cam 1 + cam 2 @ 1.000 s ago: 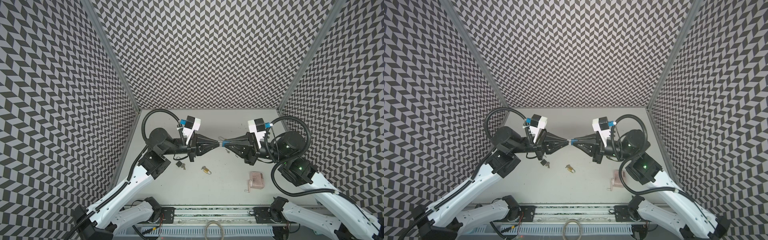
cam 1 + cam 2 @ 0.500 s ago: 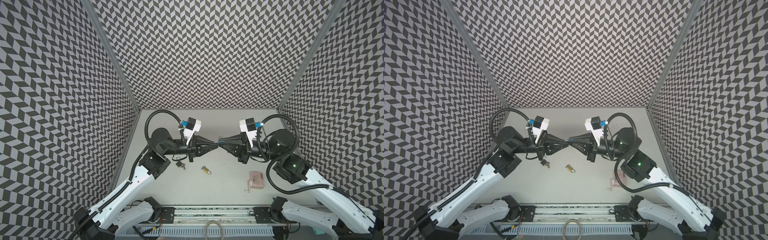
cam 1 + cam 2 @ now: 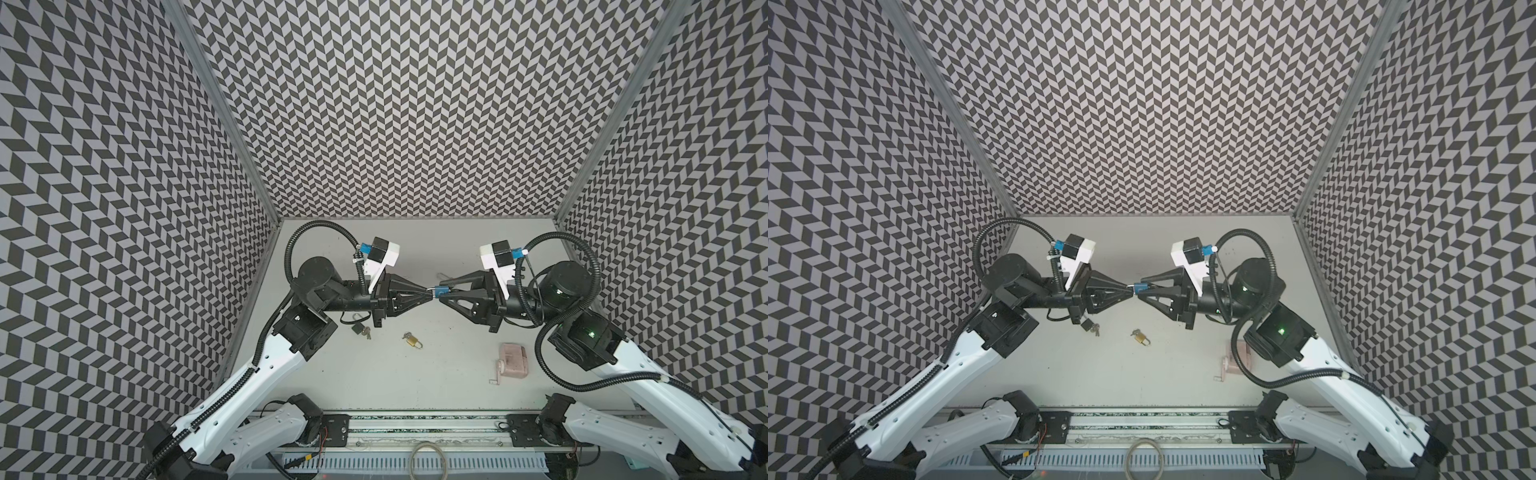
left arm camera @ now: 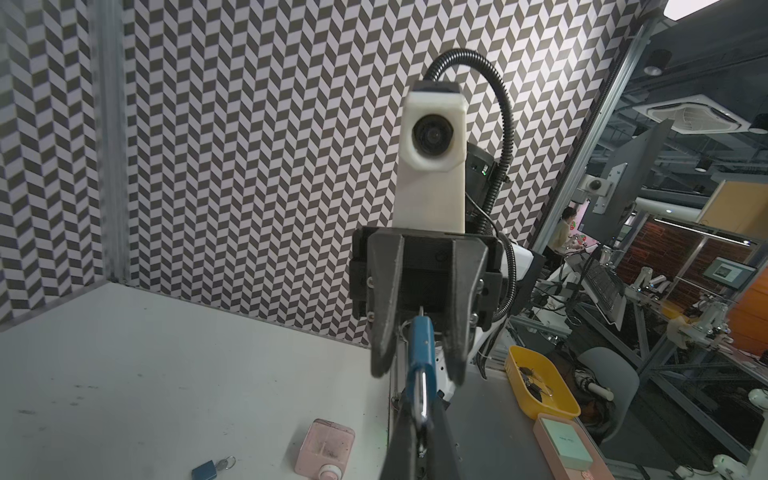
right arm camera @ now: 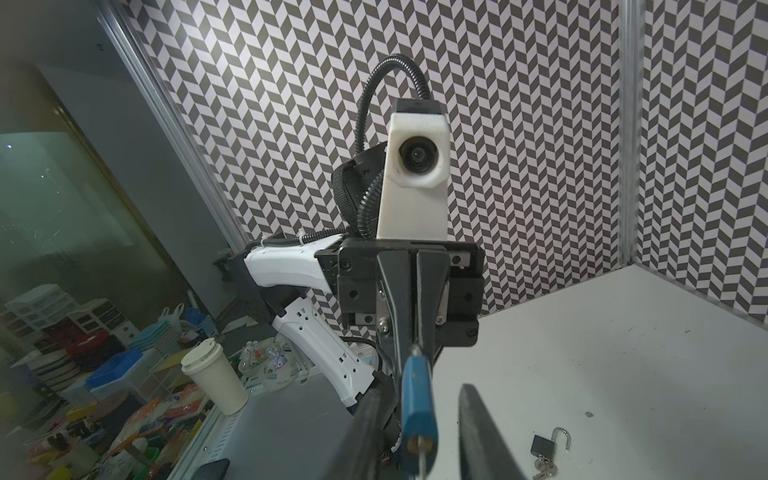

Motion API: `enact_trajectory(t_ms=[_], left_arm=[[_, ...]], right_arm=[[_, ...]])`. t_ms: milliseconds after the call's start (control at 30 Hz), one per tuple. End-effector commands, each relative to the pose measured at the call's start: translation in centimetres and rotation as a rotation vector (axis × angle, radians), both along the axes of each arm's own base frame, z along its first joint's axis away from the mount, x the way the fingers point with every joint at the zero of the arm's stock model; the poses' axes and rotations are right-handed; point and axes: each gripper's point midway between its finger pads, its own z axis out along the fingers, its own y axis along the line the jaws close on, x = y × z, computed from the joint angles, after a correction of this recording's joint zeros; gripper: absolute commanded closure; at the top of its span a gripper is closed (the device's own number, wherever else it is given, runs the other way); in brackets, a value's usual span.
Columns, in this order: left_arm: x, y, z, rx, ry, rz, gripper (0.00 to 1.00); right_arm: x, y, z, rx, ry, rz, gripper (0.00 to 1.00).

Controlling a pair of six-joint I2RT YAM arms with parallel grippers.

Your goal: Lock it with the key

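Status check, mid-air over the tabletop (image 3: pixel 374 382).

Left pincer (image 3: pixel 429 291): clamped fully closed on the shackle (image 4: pixel 422 395) of the blue lock (image 5: pixel 417 399). It holds the lock off the tabletop, body pointing toward my other arm.

Right pincer (image 4: pixel 417 374): jaws stand about half apart, one on each side of the lock's keyhole end. The left wrist view shows a gap on both sides. It grips nothing.

Key (image 5: pixel 423 461): a thin metal sliver sticks out of the keyhole end of the lock, seen edge-on in both wrist views. I take it to be the key, seated in the cylinder. Its head is too slim at this angle to say which way it is turned.

Done, as far as I can judge:
- lock picked up and steadied
- key in the keyhole

Cannot tell:
- whether the shackle is pressed home, since my left fingers hide the joint
- whether the turn is made

Left, by my reckoning:
- confirm the shackle is seated
- if needed, re-grip the key head and turn it
- draw the key out or set the lock down

Lying on the tabletop and not in play:
- black lock (image 3: pixel 357 329) with keys, shackle open
- brass lock (image 3: pixel 412 341)
- pink item (image 3: pixel 514 360) near my right arm
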Motion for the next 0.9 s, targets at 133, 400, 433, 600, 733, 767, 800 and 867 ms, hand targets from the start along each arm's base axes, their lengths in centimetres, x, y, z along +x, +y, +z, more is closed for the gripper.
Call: enact_trajectory(t_ms=[133,400,433,600,733,767,800,867], left_arm=[[-1.2,1.4,2.9,-0.056,-0.089,0.019,1.0],[-1.1,1.1,2.8,-0.051,-0.083,0.003,1.0],[-1.0,1.1,2.8,-0.051,-0.083,0.003,1.0],[-0.9,0.8,2.4,-0.038,-0.07,-0.013,1.0],[-1.0,0.7,2.5,-0.039,-0.073,-0.017,1.0],[-1.0,0.7,2.4,-0.038,-0.074,-0.018,1.0],[-1.1,0.7,2.4,-0.038,-0.074,-0.019,1.0],[-1.1,0.7,2.4,-0.037,-0.074,-0.021,1.0]], right_arm=[[-0.5,-2.6,3.5,0.077,-0.1,-0.096,0.33],[-0.8,-1.6,3.4,0.061,-0.088,-0.034,0.39],[-0.8,-1.4,3.4,0.061,-0.085,-0.024,0.39],[-0.6,-0.9,3.5,0.059,-0.078,-0.002,0.45],[-0.5,-0.9,3.5,0.061,-0.078,-0.008,0.52],[-0.4,-0.9,3.4,0.059,-0.076,-0.013,0.55],[-0.3,-0.9,3.4,0.058,-0.074,-0.016,0.58],[-0.2,-0.9,3.3,0.056,-0.071,-0.02,0.61]])
